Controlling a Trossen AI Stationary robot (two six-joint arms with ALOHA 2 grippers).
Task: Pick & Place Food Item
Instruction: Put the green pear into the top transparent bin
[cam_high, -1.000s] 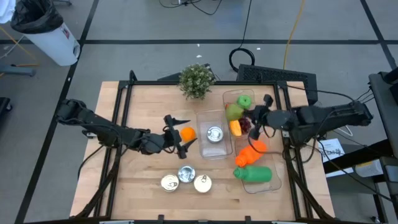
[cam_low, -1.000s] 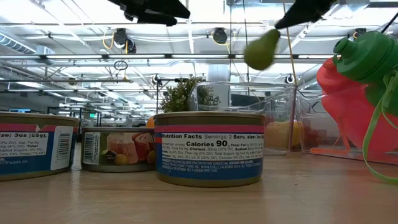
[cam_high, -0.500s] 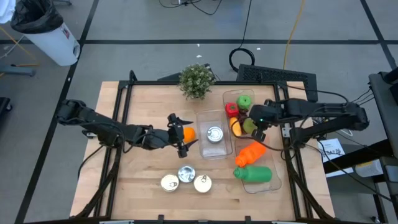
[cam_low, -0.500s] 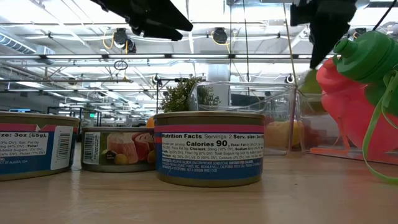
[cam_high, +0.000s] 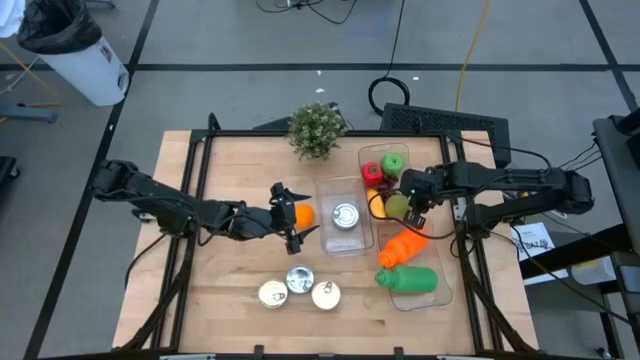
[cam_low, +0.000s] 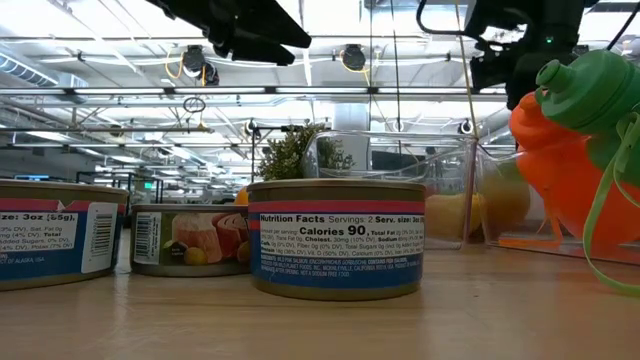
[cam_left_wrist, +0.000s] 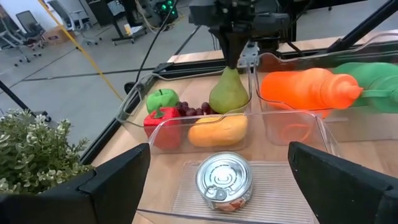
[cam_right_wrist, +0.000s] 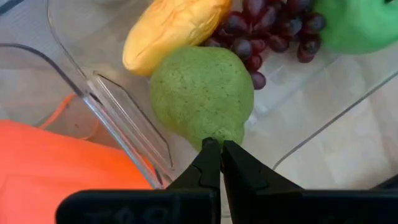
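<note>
We see the right gripper (cam_right_wrist: 219, 163) pinched shut on the narrow top of the green pear (cam_right_wrist: 203, 93), holding it upright inside the clear fruit bin (cam_high: 372, 157). Within that bin the pear sits just beside the yellow fruit (cam_right_wrist: 176, 28) and touches the grapes (cam_right_wrist: 267, 25), with the green apple (cam_left_wrist: 161, 99) and red pepper (cam_left_wrist: 161, 125) farther along. The left gripper (cam_high: 288, 218) hovers wide open and empty beside the orange (cam_high: 301, 214), left of that bin.
</note>
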